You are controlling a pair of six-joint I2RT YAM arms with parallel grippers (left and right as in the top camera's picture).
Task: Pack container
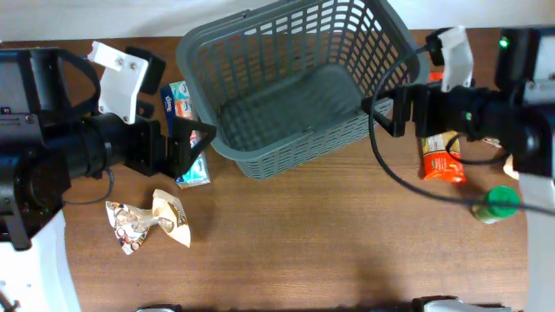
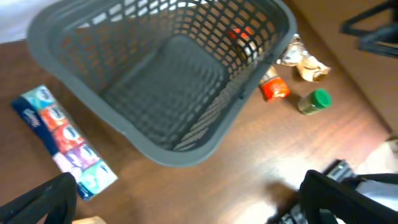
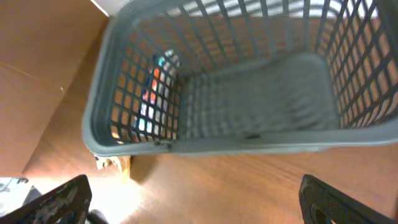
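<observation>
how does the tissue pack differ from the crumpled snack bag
The tissue pack is a long straight block with blue, orange and purple sections; the snack bag is tan, crumpled and pinched in the middle. The tissue pack lies close beside the container; the snack bag lies farther off. Both lie on the table, outside the container.

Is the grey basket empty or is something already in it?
Empty. The basket shows a bare bottom in every view; the tissue pack and green-lidded jar lie outside it.
</observation>
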